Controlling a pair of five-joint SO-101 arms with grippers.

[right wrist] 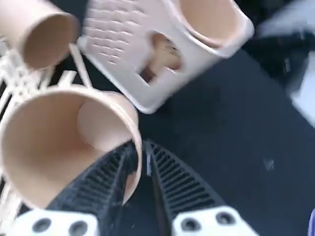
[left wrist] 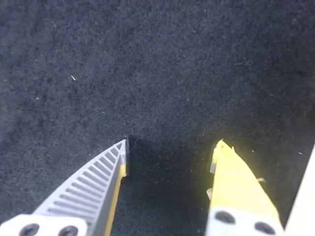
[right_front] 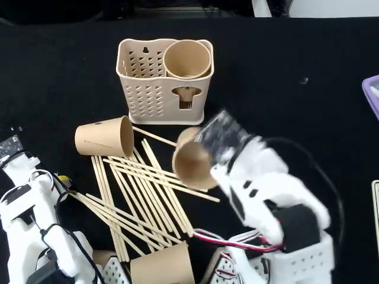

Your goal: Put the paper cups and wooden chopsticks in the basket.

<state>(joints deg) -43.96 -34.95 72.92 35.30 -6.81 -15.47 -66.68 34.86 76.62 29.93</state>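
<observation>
The beige perforated basket (right_front: 155,89) (right wrist: 147,64) stands upright at the back of the table with one paper cup (right_front: 187,58) (right wrist: 206,19) inside it. My right gripper (right_front: 208,168) (right wrist: 143,153) is shut on the rim of a second paper cup (right_front: 190,163) (right wrist: 64,142), held tilted in front of the basket. A third cup (right_front: 105,137) (right wrist: 39,29) lies on its side to the left. Several wooden chopsticks (right_front: 139,195) (right wrist: 15,78) lie scattered in the middle. My left gripper (left wrist: 172,152) rests part open on bare black cloth, at the near left.
A fourth paper cup (right_front: 163,266) lies at the front edge between the arm bases. A purple object (right_front: 372,92) sits at the right edge. The left arm (right_front: 26,213) stands beside the chopsticks' near ends. Black cloth (right_front: 284,89) covers the table.
</observation>
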